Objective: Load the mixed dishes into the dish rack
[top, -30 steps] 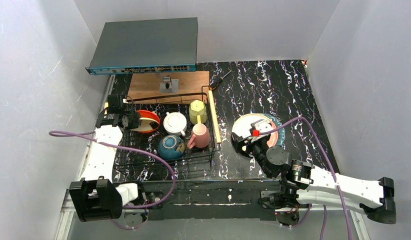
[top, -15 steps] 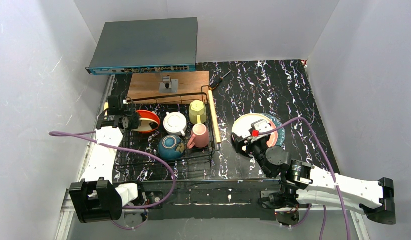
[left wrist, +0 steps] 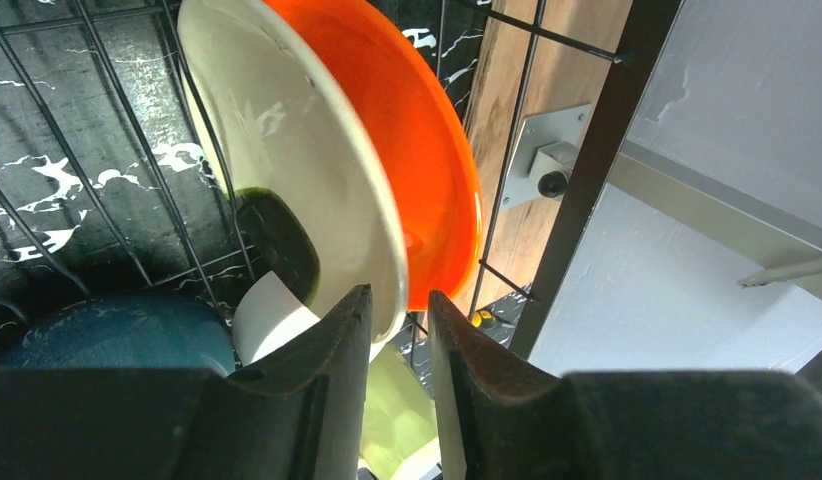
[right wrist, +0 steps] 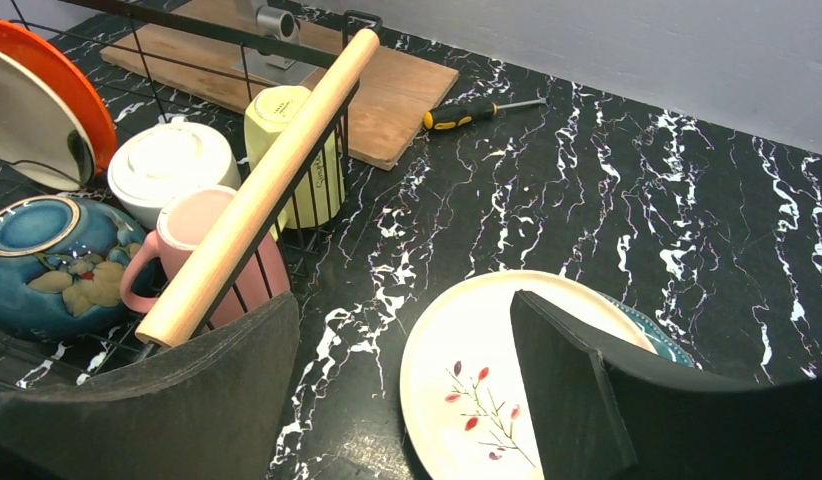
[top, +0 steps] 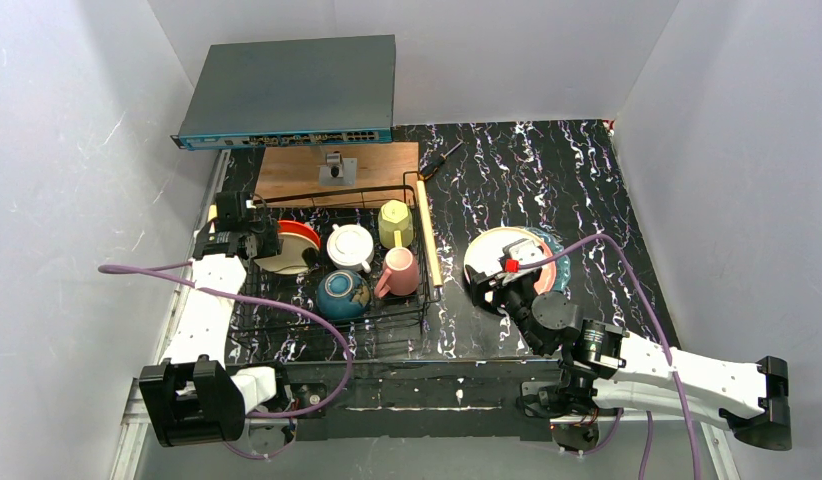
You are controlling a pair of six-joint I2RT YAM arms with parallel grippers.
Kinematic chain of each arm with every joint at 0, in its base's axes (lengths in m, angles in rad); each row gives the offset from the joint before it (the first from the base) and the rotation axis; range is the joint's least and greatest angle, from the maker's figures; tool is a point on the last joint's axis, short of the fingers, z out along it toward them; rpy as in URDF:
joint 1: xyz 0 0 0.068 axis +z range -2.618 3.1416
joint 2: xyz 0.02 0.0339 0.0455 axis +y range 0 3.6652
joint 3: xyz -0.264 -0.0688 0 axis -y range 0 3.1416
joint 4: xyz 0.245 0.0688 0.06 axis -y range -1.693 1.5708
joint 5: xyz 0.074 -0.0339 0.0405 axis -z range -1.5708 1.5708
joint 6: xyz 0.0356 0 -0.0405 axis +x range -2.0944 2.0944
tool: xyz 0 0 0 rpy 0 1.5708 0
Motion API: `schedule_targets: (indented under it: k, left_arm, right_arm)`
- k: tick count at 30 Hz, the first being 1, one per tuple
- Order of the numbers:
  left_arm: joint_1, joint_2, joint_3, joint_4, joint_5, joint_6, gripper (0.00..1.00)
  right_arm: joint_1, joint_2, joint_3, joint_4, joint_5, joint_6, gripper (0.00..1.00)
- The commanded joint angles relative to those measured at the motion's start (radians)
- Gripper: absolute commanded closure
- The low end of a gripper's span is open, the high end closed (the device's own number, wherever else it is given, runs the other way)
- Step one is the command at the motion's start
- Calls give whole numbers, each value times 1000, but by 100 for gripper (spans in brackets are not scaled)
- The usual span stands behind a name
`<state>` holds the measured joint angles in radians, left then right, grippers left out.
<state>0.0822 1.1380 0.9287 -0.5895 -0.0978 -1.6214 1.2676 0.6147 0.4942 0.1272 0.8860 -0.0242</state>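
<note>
The black wire dish rack holds the white cup, yellow-green mug, pink mug and blue-teal bowl. The orange plate stands on edge in the rack's far left corner, a cream plate leaning in front of it. My left gripper is slightly open, and the cream plate's rim sits loosely between the fingertips. Another cream plate lies on the teal plate right of the rack. My right gripper hangs wide open and empty over that plate's near edge.
The rack's wooden rod handle runs along its right side, close to my right gripper's left finger. A brown wooden board with a metal bracket lies behind the rack, a screwdriver beside it, and a grey network switch at the back.
The cream plate in the rack has shifted, now showing more of its face. My left gripper has shifted slightly. The right arm has not moved.
</note>
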Motion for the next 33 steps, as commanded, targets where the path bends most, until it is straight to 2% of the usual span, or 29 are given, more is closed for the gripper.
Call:
schedule_targets:
  k: [1, 5, 14, 21, 27, 33]
  left_arm:
    - [6, 24, -24, -47, 51, -29, 74]
    - [6, 17, -14, -54, 61, -27, 62]
    - [6, -39, 47, -128, 125, 37, 24]
    - [6, -86, 112, -172, 214, 247, 3]
    - [6, -126, 168, -209, 336, 424, 2]
    - [5, -198, 205, -178, 438, 568, 2]
  right_arm:
    - [-8, -10, 7, 37, -4, 16, 15]
    - [-14, -3, 9, 41, -11, 17, 15]
    - [-26, 8, 20, 23, -15, 39, 15]
    - [-102, 15, 66, -154, -8, 214, 10]
    - [-309, 27, 143, -420, -116, 456, 6]
    - [-588, 99, 192, -580, -392, 588, 2]
